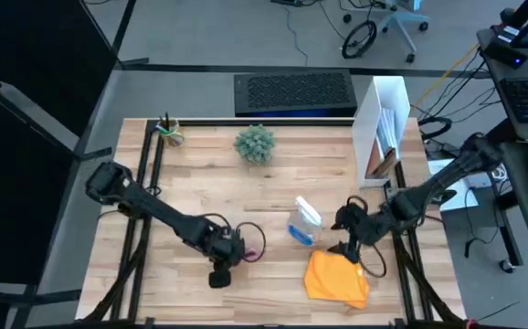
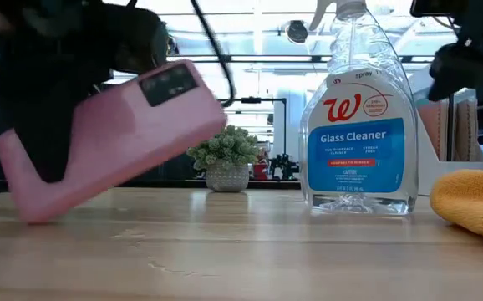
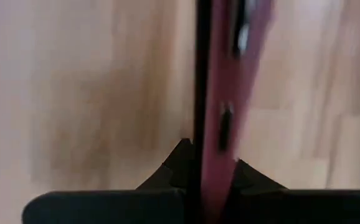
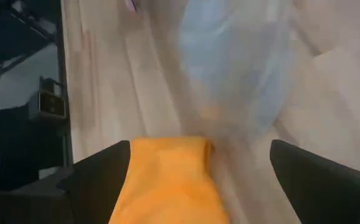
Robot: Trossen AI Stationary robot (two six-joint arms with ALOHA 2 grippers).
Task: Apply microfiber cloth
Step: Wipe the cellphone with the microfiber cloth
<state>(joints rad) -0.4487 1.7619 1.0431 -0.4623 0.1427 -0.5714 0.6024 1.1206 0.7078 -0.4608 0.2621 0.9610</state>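
A smartphone in a pink case [image 2: 116, 138] is held up, tilted, at the table's near middle by my left gripper [image 1: 226, 259], which is shut on it. The orange microfiber cloth [image 1: 337, 279] lies crumpled on the table at the near right; it also shows in the low view [image 2: 475, 205]. My right gripper [image 4: 198, 180] hovers open over the cloth's far edge, its fingers apart on either side, well above it in the low view [image 2: 467, 58]. A clear spray bottle with a blue label [image 2: 358, 125] stands upright between phone and cloth. My left gripper pinches the phone between its two fingers [image 3: 174, 171], one on the dark screen face, one on the pink back [image 3: 220, 180]. It comes at the phone from the table's left. The phone is tilted, its camera end up, its low corner [image 2: 24, 216] near the tabletop; whether that corner touches, I cannot tell.
A small potted plant [image 1: 255, 143] and a pencil cup [image 1: 168, 132] stand at the far edge. A white upright file box [image 1: 383, 128] is at the far right. Bare wood [image 1: 200, 183] lies between plant and phone.
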